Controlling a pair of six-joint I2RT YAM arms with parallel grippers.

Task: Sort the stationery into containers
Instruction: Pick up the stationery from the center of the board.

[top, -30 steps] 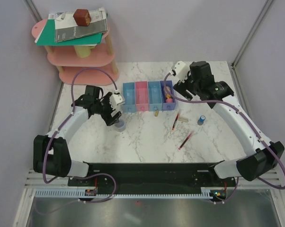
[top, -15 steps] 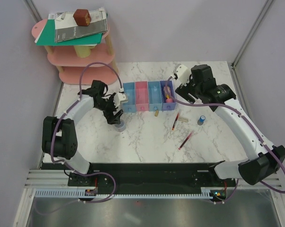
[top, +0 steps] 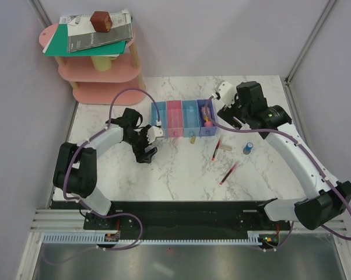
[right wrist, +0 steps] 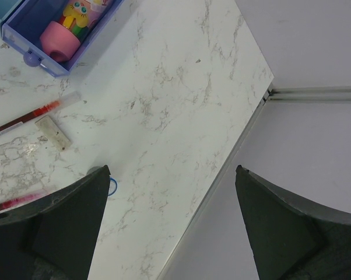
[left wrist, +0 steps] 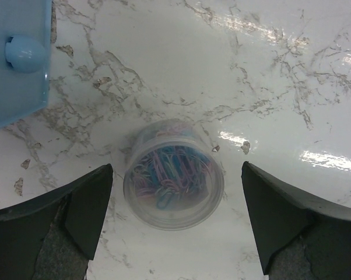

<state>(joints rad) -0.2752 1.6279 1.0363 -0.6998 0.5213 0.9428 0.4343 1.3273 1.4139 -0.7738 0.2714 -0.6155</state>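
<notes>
**Q:** Left gripper [left wrist: 175, 165], how does it stand?

**R:** Its jaws are spread wide and it grasps nothing. It hangs over a clear round plastic jar of coloured paper clips [left wrist: 173, 178]. One dark finger is on each side of the jar, with bare marble showing in both gaps.

**Q:** Where does that jar sit?

**R:** It is upright on the white marble table [top: 181, 175], near the knobbed front of the light blue plastic bin [left wrist: 15, 70]. That bin is the left end of the row. The pink bin [top: 174, 119], the blue bin [top: 190, 118] and the purple-blue bin [right wrist: 24, 23] follow to its right.

**Q:** And the right gripper [right wrist: 172, 169]?

**R:** It is released too and holds nothing. It hovers above the table to the right of the bins.

**Q:** Is anything in the bins?

**R:** A pink-and-yellow tube [right wrist: 65, 32] lies in the purple-blue bin.

**Q:** What is loose on the table?

**R:** Two thin red pens [top: 216, 150] [top: 228, 173] lie in front of the row. A small tan eraser [right wrist: 53, 132] is just beside the upper pen. A small blue cylinder [top: 248, 147] stands further right. A tiny tan piece [top: 192, 139] lies at the front of the blue bin.
</notes>
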